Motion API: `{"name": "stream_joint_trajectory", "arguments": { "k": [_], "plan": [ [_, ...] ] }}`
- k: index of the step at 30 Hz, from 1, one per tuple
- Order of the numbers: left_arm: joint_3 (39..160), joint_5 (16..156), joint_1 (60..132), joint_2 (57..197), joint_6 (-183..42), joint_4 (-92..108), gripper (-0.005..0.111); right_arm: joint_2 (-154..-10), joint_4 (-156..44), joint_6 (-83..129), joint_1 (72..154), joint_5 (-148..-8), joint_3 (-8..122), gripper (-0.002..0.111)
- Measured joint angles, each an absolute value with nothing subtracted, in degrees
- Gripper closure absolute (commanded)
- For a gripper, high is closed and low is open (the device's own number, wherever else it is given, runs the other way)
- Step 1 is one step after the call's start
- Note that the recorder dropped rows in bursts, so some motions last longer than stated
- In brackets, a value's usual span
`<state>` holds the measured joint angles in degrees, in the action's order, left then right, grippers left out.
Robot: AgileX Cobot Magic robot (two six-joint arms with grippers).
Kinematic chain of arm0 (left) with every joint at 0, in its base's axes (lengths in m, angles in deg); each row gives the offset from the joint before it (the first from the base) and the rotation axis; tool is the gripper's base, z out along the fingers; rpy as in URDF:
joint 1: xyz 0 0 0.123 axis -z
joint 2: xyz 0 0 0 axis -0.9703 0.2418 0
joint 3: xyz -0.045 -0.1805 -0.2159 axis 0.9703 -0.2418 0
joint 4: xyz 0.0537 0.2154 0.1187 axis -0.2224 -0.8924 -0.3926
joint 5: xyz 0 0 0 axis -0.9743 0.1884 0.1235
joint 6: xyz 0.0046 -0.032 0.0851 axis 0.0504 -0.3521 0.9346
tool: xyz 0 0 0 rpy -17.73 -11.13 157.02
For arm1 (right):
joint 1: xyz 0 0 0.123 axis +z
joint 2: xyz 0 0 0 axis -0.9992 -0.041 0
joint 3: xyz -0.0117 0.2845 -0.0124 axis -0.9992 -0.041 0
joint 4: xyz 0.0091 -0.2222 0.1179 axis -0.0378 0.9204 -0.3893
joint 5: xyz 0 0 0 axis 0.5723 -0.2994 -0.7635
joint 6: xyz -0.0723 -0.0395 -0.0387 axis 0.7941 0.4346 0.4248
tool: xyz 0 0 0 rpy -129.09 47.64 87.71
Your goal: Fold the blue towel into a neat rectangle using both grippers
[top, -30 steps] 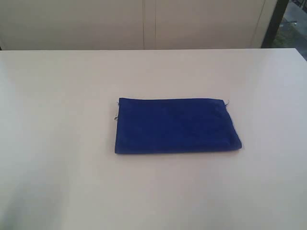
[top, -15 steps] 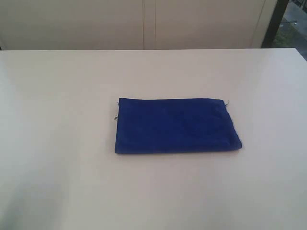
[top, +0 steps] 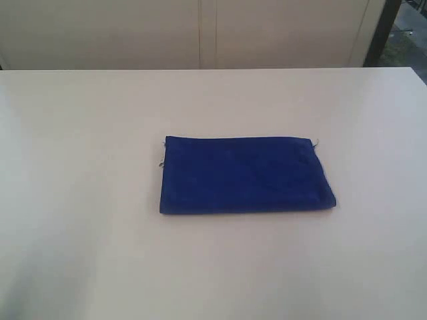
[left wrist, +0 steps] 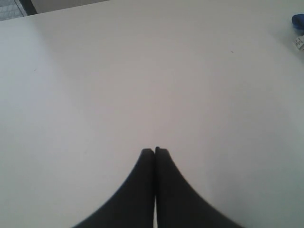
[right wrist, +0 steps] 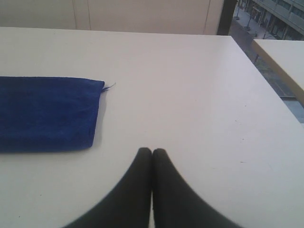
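Exterior view, white table [top: 80, 200], folded blue towel [top: 245, 175], cream wall [top: 100, 33]

Office-like room (white table [top: 80, 200], cream panels [top: 280, 33])

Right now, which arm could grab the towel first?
Probably the right. Its camera shows the towel lying close to the shut right gripper. The left gripper, also shut, has only a tiny corner of it in view, so it seems farther away.

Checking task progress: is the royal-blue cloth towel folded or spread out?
Folded: the royal-blue cloth towel lies as a compact, thick-edged rectangle on the white table.
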<state>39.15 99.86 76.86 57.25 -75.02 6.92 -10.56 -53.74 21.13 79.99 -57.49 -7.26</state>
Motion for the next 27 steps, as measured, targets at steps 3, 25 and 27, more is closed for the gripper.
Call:
{"name": "stream_joint_trajectory", "arguments": {
  "k": [3,25,27],
  "plan": [
    [39.2,99.9,76.9,57.2,-75.0,6.9,0.107,-10.6,-53.7,21.1,80.0,-57.5,-7.3,0.108],
    [39.2,99.9,76.9,57.2,-76.2,6.9,0.107,-10.6,-53.7,21.1,80.0,-57.5,-7.3,0.108],
    [39.2,99.9,76.9,57.2,-76.2,6.9,0.107,-10.6,-53.7,21.1,80.0,-57.5,-7.3,0.108]
  ]
}}
